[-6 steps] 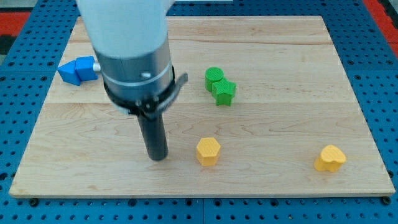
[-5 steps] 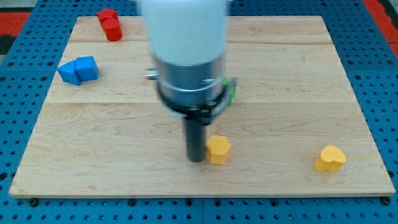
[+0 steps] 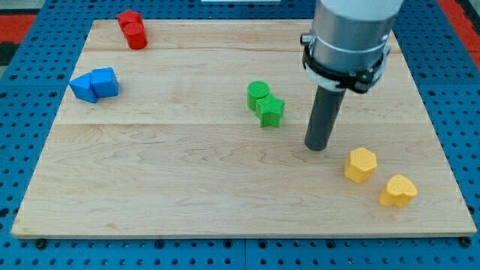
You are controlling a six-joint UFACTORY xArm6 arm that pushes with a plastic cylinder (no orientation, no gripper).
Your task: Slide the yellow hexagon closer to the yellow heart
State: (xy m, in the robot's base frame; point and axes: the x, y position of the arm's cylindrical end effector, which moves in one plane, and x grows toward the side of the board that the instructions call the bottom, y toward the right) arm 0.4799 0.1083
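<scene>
The yellow hexagon (image 3: 361,164) lies on the wooden board near the view's lower right, just up and left of the yellow heart (image 3: 397,191), with a small gap between them. My tip (image 3: 318,146) rests on the board to the left of the hexagon and slightly above it, apart from it. The rod rises to the arm's grey and white body at the view's top right.
Two green blocks (image 3: 264,103) sit together mid-board, left of the rod. Two blue blocks (image 3: 94,83) lie at the left edge. Two red blocks (image 3: 133,28) stand at the top left. The board's edge (image 3: 240,237) runs along the bottom.
The yellow hexagon has slid right, from mid-board to beside the yellow heart. My tip has moved right with it and then drawn away from it.
</scene>
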